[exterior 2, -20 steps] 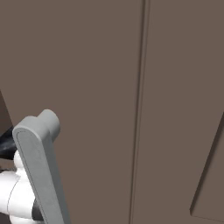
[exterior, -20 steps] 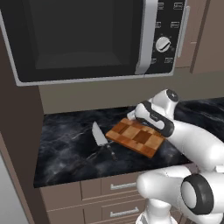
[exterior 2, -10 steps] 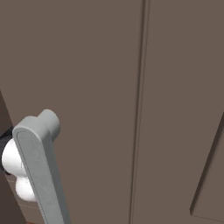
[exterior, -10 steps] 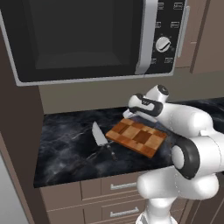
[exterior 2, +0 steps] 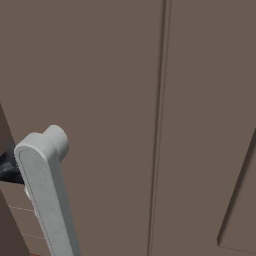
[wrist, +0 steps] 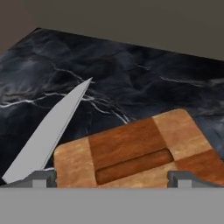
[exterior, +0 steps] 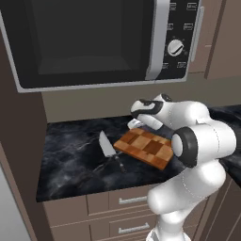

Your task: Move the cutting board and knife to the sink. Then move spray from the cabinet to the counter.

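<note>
Under the microwave (exterior: 94, 42), the dark veined tabletop (exterior: 70, 155) carries the cutting board (exterior: 145, 148), with the knife (exterior: 107, 147) just to its left. The tool (wrist: 111, 179) hovers over the board's end, fingers spread wide; I'd straddle the edge squarely before closing. The hand view reveals a grip slot in the board, while the left base view shows the knife's handle.

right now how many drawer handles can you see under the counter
2. The upper drawer handle sits below the counter, left of the arm; the lower drawer handle is directly beneath it. The arm covers the drawers further right, so more may be hidden.
</note>
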{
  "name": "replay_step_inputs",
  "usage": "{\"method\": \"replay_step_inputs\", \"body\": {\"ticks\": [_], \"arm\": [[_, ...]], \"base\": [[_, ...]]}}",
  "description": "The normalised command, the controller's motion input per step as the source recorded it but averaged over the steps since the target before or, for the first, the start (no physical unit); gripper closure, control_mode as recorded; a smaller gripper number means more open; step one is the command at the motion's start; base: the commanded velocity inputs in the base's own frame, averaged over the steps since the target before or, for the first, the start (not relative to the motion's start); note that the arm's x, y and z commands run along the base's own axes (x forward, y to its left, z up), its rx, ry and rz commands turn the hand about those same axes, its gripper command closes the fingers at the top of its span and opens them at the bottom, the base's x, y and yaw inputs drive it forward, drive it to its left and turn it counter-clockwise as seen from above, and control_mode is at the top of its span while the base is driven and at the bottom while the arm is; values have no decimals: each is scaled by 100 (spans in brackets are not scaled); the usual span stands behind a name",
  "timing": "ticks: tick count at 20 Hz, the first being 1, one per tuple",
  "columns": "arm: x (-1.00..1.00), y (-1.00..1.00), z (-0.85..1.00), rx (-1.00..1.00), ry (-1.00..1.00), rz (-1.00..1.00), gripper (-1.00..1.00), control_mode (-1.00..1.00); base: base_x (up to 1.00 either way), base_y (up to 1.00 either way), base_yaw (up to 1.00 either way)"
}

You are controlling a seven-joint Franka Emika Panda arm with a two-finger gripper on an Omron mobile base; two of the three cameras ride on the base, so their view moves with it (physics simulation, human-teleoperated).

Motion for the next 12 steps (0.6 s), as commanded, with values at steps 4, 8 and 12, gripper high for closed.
{"method": "replay_step_inputs", "body": {"ticks": [4,8,12], "arm": [[40,8,-17,0,1,3,-100,-100],[35,10,-20,-4,0,1,-100,-100],[37,9,-17,-4,1,1,-100,-100]], "base": [[0,0,0],[0,0,0],[0,0,0]]}}
